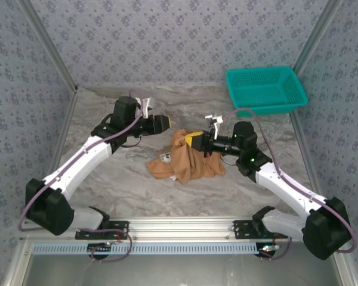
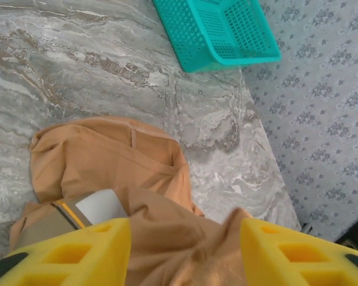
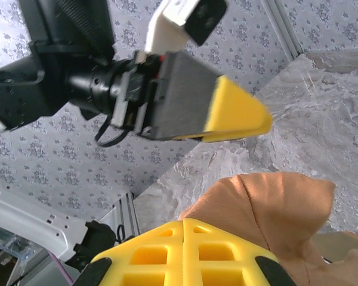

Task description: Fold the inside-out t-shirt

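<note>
Nearest the lens in the left wrist view, two yellow fingers (image 2: 77,253) of the left gripper (image 2: 185,253) are seen spread wide, with nothing held between them. The orange-tan inside-out t-shirt (image 2: 107,161) is seen directly under and ahead of that gap, and a small white label (image 2: 101,205) shows just beyond one finger. In the right wrist view the right gripper (image 3: 184,253) is shown with its yellow fingers pressed flat together, and a fold of cloth rises just past them. From above, the shirt is drawn up into a peak at those fingertips, so an upper fold is judged to be pinched there, though the pinch itself is hidden. The shirt is found as a crumpled heap at the middle of the marble table (image 1: 107,173), well apart from the teal basket (image 1: 265,88) at the far right corner. The heap is spread more across the table than away from the arms, with its low, free part and the label lying toward the left arm's side. The coming move is judged to turn on this: the cloth lies just to the right of the open left gripper and a little below it. The free edge nearest the left fingers would therefore be reached by a short advance and descent before closing.
</note>
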{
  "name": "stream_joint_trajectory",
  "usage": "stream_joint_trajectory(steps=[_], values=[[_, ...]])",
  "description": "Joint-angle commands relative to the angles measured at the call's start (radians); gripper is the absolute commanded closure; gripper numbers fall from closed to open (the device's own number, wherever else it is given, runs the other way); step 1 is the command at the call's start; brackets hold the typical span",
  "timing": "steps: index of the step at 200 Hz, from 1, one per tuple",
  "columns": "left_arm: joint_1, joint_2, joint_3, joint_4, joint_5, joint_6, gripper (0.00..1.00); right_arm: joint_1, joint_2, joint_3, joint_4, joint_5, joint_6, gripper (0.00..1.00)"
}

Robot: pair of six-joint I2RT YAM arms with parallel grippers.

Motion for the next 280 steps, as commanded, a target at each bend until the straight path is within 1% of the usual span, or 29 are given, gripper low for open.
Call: stream_joint_trajectory(steps=[1, 13, 28, 48, 60, 85, 102, 124, 142, 157, 176, 206, 221, 248, 280], values=[[-0.017, -0.113, -0.066, 0.025, 0.01, 0.022, 0.41, -0.008, 0.002, -0.009, 0.088, -0.01, 0.048, 1.0], [-0.039, -0.139, -0.105, 0.04, 0.041, 0.032, 0.37, -0.012, 0.003, -0.01, 0.091, -0.011, 0.049, 1.0], [-0.062, -0.152, -0.136, 0.043, 0.067, 0.061, 0.36, -0.019, 0.005, -0.011, 0.088, -0.016, 0.047, 1.0], [-0.083, -0.159, -0.156, 0.037, 0.045, 0.116, 0.36, -0.031, 0.002, -0.015, 0.085, -0.023, 0.046, 1.0], [-0.083, -0.157, -0.165, 0.034, 0.011, 0.144, 0.38, -0.038, -0.001, -0.015, 0.082, -0.027, 0.047, 1.0], [-0.084, -0.13, -0.181, 0.039, -0.042, 0.209, 0.45, -0.047, -0.012, -0.012, 0.067, -0.025, 0.042, 1.0], [-0.085, -0.1, -0.187, 0.098, -0.014, 0.228, 0.47, -0.049, -0.012, -0.011, 0.062, -0.027, 0.038, 1.0], [-0.086, -0.06, -0.191, 0.188, 0.022, 0.245, 0.47, -0.05, -0.009, -0.007, 0.063, -0.029, 0.04, 1.0], [-0.086, -0.027, -0.184, 0.232, 0.039, 0.263, 0.48, -0.051, -0.012, -0.007, 0.062, -0.028, 0.041, 1.0], [-0.087, -0.005, -0.175, 0.255, 0.054, 0.265, 0.48, -0.052, -0.015, -0.006, 0.055, -0.027, 0.037, 1.0], [-0.087, 0.006, -0.182, 0.319, 0.1, 0.252, 0.49, -0.053, -0.018, -0.006, 0.05, -0.024, 0.033, 1.0], [-0.084, 0.025, -0.181, 0.399, 0.15, 0.224, 0.52, -0.052, -0.019, -0.004, 0.048, -0.025, 0.033, 1.0], [-0.082, 0.034, -0.176, 0.415, 0.154, 0.222, 0.55, -0.054, -0.021, -0.003, 0.047, -0.022, 0.032, 1.0], [-0.076, 0.062, -0.164, 0.454, 0.174, 0.207, 0.6, -0.053, -0.026, -0.002, 0.047, -0.024, 0.032, 1.0], [-0.075, 0.081, -0.153, 0.518, 0.202, 0.173, 0.72, -0.054, -0.031, -0.006, 0.044, -0.021, 0.031, 1.0]])
